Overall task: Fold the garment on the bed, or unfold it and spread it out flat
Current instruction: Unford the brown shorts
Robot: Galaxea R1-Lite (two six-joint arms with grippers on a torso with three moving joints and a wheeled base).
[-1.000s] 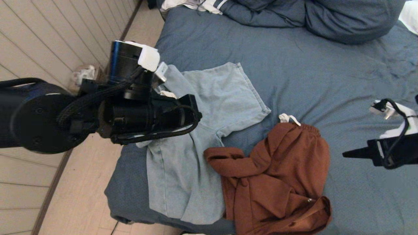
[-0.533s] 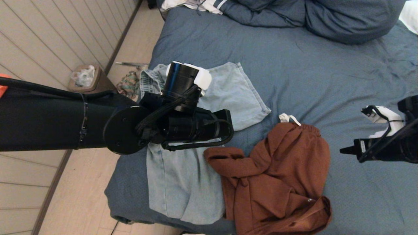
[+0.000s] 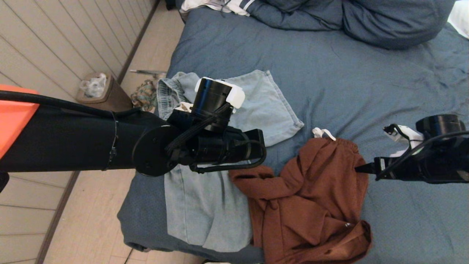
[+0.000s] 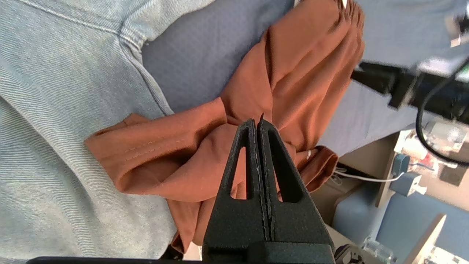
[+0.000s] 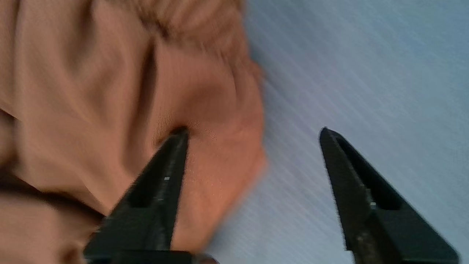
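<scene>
A large bed [image 3: 348,80] with a wrinkled slate-blue cover fills most of the head view, its bunched blue duvet [image 3: 351,18] heaped along the far edge. Two garments lie on the near part of the bed. A pair of pale-blue denim shorts [image 3: 205,205] lies spread on the left, one leg reaching toward the far side and the other toward the near edge. Just to its right sits a crumpled rust-brown cloth garment [image 3: 311,205] with a white drawstring showing at its far end; its bunched left fold touches the denim.

The left claw [image 4: 257,123] hangs above the rust-brown garment's left fold, its two black fingers pressed flat together with nothing between them. In the head view the left arm's black body covers the middle of the denim shorts, and the claw itself is hidden there.

The right claw [image 5: 253,132] comes in from the right with its fingers spread wide. One finger [image 5: 172,154] lies over the garment's right edge and the other is over bare bed cover. Nothing is gripped.

On the wooden floor [image 3: 91,220] left of the bed stands a small brown bin [image 3: 96,91].
</scene>
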